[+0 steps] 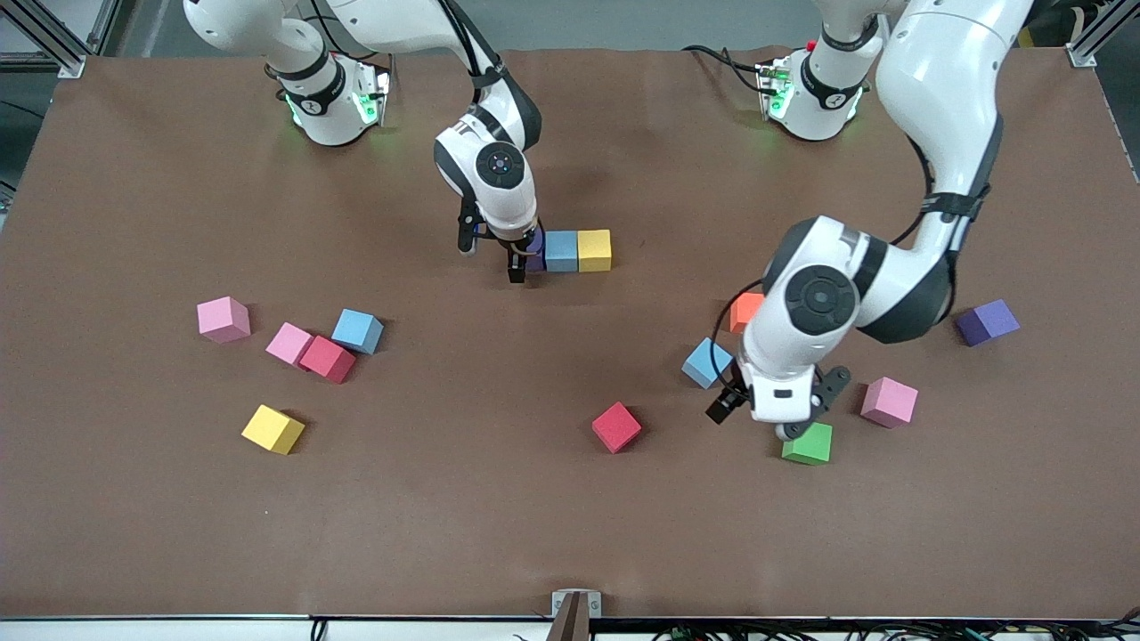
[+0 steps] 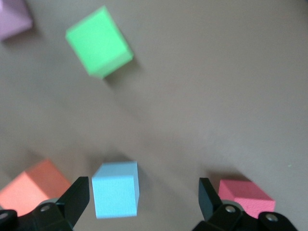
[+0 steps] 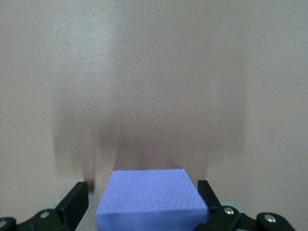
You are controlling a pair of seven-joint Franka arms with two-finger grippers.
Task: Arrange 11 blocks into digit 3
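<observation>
Top row done w/ purple (image 1: pixel 535 252) between my right gripper's (image 1: pixel 524 264) parted fingers; left gripper (image 1: pixel 773 411) gapes above green (image 1: pixel 809 443), 11 cubes left, mostly 4-8 o'clock.

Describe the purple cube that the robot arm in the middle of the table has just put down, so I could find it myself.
Look for the short row of three touching cubes near the table's middle, up toward the robots' bases. The purple cube is the end one, toward the right arm's end of the table, between the open fingers of the right gripper. Its neighbours are a light blue cube, then a yellow cube.
</observation>
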